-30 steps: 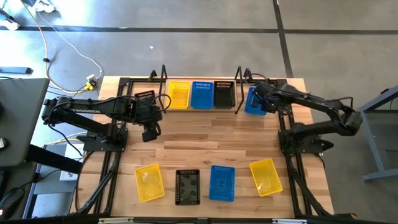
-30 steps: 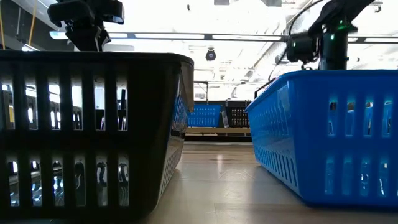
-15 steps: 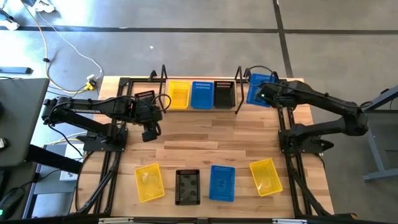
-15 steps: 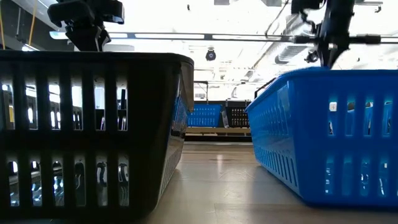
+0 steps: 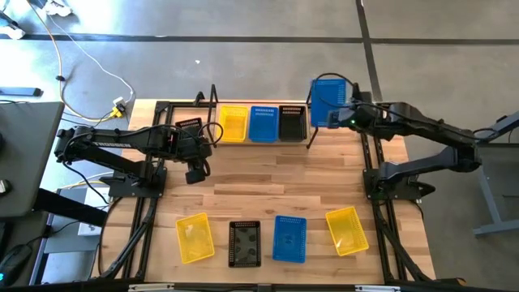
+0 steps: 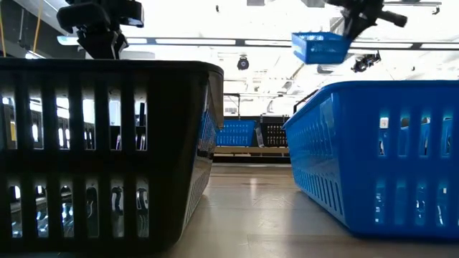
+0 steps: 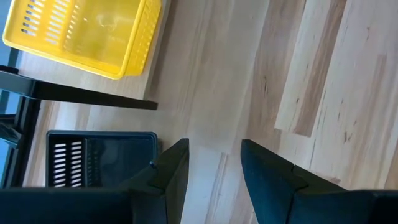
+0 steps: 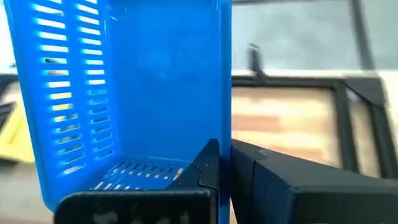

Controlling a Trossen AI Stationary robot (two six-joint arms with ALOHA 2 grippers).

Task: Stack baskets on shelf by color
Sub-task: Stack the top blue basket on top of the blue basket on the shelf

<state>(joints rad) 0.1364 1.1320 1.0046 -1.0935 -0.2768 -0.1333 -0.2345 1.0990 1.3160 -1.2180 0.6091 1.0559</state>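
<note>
right gripper [image 5: 345, 120] pinching blue basket [image 5: 327, 102] aloft beside shelf [image 5: 212, 105] | left gripper [image 7: 214, 163] spread above table [image 5: 268, 174]

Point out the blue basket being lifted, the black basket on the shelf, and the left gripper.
Lifted blue basket [image 5: 327, 102], high view, its inside floor.
Black basket on the shelf [image 5: 293, 123], high view, its middle.
Left gripper [image 7: 214, 163], left wrist view, the gap between its open fingertips.

- No readable text, label, brand, number or sign appeared in any view.
- The baskets showed only plain perforated plastic, with no lettering that could be made out.
- The worktop and the arms carried no legible markings either.
</note>
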